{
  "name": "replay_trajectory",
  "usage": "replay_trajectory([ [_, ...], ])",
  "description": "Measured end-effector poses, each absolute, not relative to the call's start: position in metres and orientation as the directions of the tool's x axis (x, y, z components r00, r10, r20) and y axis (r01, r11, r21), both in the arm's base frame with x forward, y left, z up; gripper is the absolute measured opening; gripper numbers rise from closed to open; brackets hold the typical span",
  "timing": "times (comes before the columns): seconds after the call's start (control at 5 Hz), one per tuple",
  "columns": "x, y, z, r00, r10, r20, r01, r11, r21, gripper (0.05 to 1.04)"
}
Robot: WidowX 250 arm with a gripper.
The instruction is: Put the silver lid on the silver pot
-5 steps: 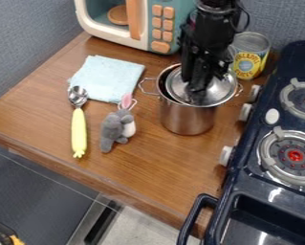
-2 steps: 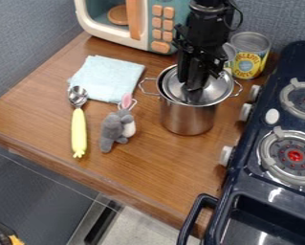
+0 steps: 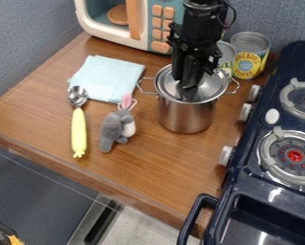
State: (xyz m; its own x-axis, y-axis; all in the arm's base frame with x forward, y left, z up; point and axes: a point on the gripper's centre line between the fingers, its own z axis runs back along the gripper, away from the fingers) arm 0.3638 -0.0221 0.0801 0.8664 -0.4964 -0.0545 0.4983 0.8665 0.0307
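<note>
Silver lid (image 3: 210, 87) covers mouth of silver pot (image 3: 185, 116), pinched from above by black tool (image 3: 188, 91). On wooden table (image 3: 161, 170), relative to pot: plush rabbit (image 3: 118, 128) at eight o'clock, blue cloth (image 3: 106, 79) at ten, large can (image 3: 249, 52) toward one, dark toy stove (image 3: 262, 184) at four.

Lid (image 3: 209, 88) seemingly on the pot (image 3: 186, 117), toy (image 3: 115, 128) and spoon (image 3: 79, 131) to its left, stove (image 3: 256, 184) right, cans (image 3: 249, 60) behind
</note>
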Motion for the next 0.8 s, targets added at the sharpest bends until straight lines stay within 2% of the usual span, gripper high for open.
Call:
replay_trajectory([
  [0.2, 0.363, -0.021, 0.08, 0.869, -0.491, -0.058, 0.493, 0.869, 0.031, 0.342],
  [0.6, 0.362, -0.02, 0.08, 0.877, -0.477, -0.058, 0.479, 0.878, 0.018, 0.952],
  [0.8, 0.356, -0.01, 0.106, 0.907, -0.421, 0.017, 0.421, 0.907, 0.011, 1.012],
])
